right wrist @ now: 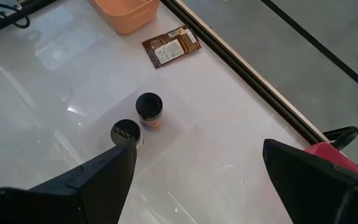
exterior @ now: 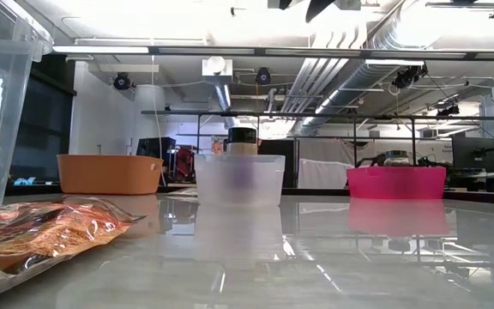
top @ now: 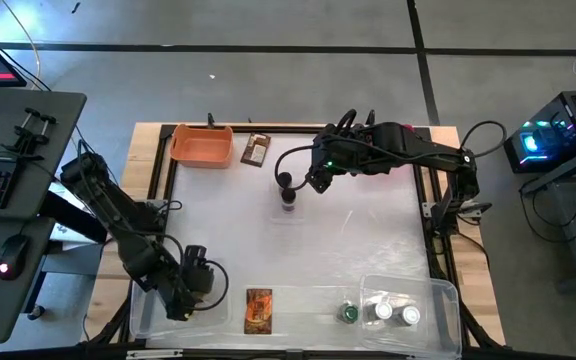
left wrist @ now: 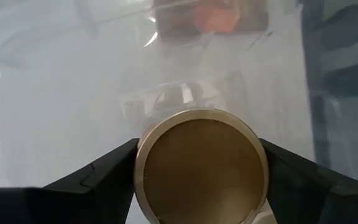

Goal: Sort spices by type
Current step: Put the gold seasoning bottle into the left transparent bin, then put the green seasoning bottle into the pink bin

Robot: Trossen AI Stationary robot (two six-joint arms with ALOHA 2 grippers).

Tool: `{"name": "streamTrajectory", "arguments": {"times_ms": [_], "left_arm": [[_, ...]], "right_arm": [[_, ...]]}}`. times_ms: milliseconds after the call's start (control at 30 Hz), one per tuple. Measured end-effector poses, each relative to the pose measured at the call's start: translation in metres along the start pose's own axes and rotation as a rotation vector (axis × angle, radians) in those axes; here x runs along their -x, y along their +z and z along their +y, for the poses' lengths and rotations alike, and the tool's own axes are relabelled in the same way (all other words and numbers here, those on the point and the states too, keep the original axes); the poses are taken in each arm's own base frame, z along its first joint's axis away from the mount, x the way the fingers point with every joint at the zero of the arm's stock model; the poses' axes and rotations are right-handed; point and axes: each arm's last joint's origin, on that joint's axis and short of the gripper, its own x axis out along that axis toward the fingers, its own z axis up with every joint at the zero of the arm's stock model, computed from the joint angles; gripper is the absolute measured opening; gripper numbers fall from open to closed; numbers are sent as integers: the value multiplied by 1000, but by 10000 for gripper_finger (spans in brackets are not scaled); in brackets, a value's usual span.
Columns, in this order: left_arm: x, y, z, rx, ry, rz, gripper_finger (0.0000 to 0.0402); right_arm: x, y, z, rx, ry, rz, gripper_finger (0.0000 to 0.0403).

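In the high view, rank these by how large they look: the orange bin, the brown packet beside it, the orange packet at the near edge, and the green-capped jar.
1. orange bin
2. orange packet
3. brown packet: the orange one looks clearly larger.
4. green-capped jar

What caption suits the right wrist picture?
Open right hand hovers above two dark-capped jars near a brown packet.

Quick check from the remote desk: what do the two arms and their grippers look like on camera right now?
Both arms are black, jointed, with black cables looped along them. The right arm shows a small green light near its wrist. The right gripper and left gripper have matte black, wedge-shaped fingers.
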Motion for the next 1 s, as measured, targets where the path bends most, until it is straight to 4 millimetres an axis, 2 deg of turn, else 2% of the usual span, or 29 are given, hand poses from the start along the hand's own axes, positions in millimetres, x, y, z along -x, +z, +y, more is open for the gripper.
{"name": "streamTrajectory", "arguments": {"times_ms": [367,600,833,1000], "left_arm": [[0,0,-1,12,-16,3,292],[0,1,0,82,12,-26,293],[1,1,0,45,10,-23,294],[11,11,2,90,-103,21,294]], "right_arm": [[0,0,0,-1,1,-1,346],[0,0,0,-1,2,-1,346],[0,0,0,-1,2,-1,346],[0,-1,1,35,39,24,346]]}}
